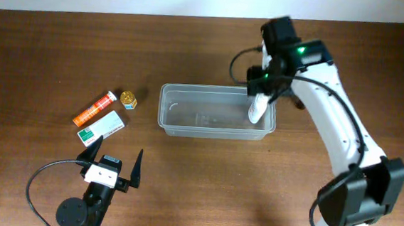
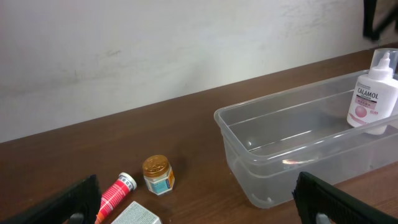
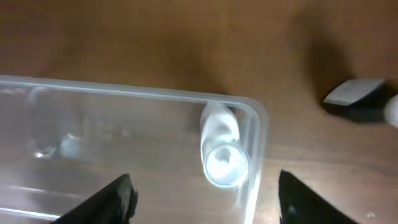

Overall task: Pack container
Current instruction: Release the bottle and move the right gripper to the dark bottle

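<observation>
The clear plastic container [image 1: 186, 130] lies at the table's middle; it also shows in the left wrist view [image 2: 249, 168] and the right wrist view [image 3: 124, 99]. A white Calamol bottle [image 1: 256, 111] [image 2: 372, 99] [image 3: 221, 155] stands upright inside its right end. My right gripper [image 1: 266, 89] [image 3: 208, 205] hovers open just above the bottle, with its fingers apart on either side and not touching it. My left gripper [image 1: 113, 158] [image 2: 202, 208] is open and empty near the front left, raised above the table.
An orange-red tube [image 1: 94, 107] [image 2: 115, 194], a small gold-lidded jar [image 1: 129, 99] [image 2: 157, 175] and a green-and-white box [image 1: 101, 128] [image 2: 134, 214] lie left of the container. A dark object [image 3: 360, 99] lies right of the container.
</observation>
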Tool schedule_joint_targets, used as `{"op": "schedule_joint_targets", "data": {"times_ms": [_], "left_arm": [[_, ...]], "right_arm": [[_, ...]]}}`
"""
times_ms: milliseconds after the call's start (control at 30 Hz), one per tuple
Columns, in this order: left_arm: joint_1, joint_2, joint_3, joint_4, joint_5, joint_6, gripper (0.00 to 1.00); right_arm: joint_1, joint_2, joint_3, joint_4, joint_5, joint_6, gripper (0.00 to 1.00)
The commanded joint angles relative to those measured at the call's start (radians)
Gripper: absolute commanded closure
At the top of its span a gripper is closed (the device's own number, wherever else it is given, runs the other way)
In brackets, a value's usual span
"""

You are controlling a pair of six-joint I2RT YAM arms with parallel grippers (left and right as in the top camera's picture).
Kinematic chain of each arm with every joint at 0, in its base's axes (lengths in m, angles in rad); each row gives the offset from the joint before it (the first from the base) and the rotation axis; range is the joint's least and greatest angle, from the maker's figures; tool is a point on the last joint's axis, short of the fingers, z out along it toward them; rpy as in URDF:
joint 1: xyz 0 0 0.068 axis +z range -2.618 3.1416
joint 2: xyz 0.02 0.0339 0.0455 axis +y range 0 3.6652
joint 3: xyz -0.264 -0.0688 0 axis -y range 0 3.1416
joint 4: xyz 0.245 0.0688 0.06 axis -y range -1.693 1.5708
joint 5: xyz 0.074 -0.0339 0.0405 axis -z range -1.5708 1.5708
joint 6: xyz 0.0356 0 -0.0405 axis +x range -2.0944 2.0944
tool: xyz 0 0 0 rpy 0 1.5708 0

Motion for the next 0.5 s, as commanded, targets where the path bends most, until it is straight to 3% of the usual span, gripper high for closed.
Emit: {"op": "schedule_joint_targets", "data": {"times_ms": [0,233,467], "left_arm": [[-0.002,-0.006,-0.002,-0.007,-0.006,-0.005,0.01],[-0.002,-0.006,-0.002,-0.007,-0.006,-0.005,0.01],[-0.002,-0.006,-0.002,-0.007,-0.006,-0.005,0.01]], "right_arm": [[-0.063,-0.021,0.123,-0.042,0.024,0.038,0.30],[-0.285,0.004,0.116,-0.048,0.013,0.126,0.27],[-0.352,0.093,0.116,-0.051,-0.014,0.140,0.27]]}}
